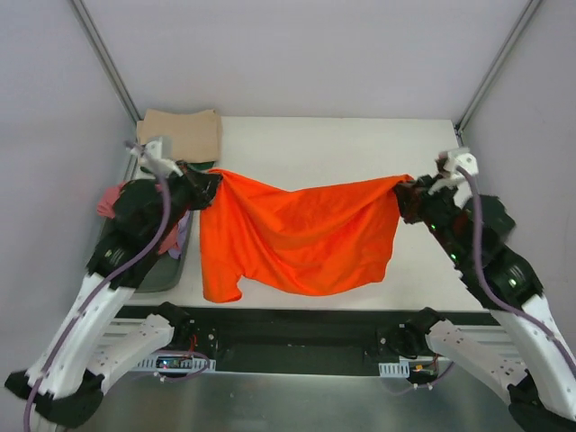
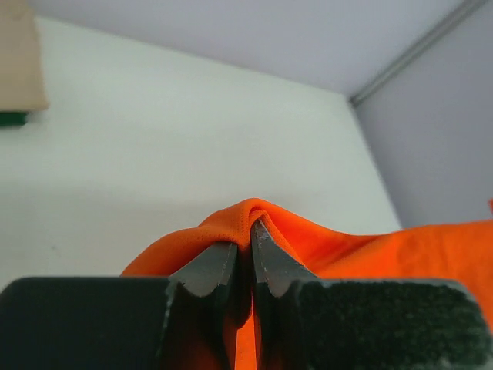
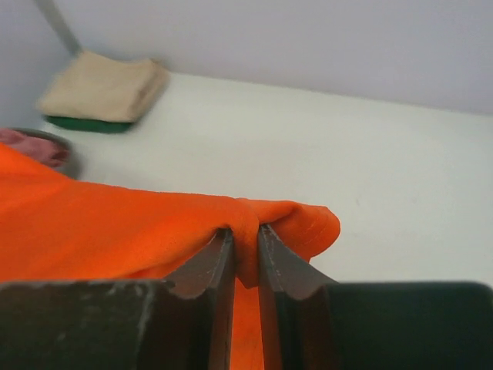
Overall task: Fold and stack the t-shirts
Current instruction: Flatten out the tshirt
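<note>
A bright orange t-shirt (image 1: 297, 236) hangs stretched between my two arms above the white table (image 1: 360, 144), its lower edge drooping toward the front. My left gripper (image 1: 212, 183) is shut on the shirt's left top corner; in the left wrist view the cloth (image 2: 254, 220) bulges over the closed fingertips (image 2: 266, 254). My right gripper (image 1: 402, 189) is shut on the right top corner, and the right wrist view shows a fold of orange cloth (image 3: 246, 231) pinched between the jaws. A folded tan t-shirt (image 1: 182, 133) lies on a dark green one (image 3: 85, 123) at the back left.
A dark grey basket (image 1: 166, 270) sits at the table's left edge under my left arm, with pink cloth (image 1: 110, 200) showing in it. Grey walls close in the table on three sides.
</note>
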`<action>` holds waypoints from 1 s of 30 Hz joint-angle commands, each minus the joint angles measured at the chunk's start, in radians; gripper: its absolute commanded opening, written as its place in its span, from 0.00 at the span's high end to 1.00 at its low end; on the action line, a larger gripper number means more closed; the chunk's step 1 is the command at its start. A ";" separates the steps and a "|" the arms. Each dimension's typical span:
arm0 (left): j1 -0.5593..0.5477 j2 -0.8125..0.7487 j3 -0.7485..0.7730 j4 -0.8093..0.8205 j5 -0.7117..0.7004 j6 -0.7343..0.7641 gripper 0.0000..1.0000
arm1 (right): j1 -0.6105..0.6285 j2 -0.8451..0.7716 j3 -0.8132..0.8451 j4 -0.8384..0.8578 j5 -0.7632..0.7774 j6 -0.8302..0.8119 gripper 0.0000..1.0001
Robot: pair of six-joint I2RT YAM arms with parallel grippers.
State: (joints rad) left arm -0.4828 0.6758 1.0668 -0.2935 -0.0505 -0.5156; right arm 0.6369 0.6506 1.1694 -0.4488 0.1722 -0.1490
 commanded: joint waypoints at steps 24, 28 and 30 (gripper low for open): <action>0.058 0.191 -0.436 -0.127 0.049 -0.170 0.01 | -0.352 0.256 -0.476 0.148 -0.303 0.353 0.04; 0.058 0.094 -0.519 -0.147 0.037 -0.230 0.01 | -0.350 0.262 -0.573 0.210 -0.528 0.423 0.04; 0.058 0.091 -0.531 -0.163 -0.004 -0.247 0.01 | -0.350 0.262 -0.600 0.217 -0.525 0.440 0.04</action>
State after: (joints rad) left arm -0.4194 0.7914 0.5617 -0.4362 -0.0341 -0.6861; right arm 0.2863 0.9142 0.6064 -0.3260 -0.1478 0.2012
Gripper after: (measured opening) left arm 0.990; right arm 0.960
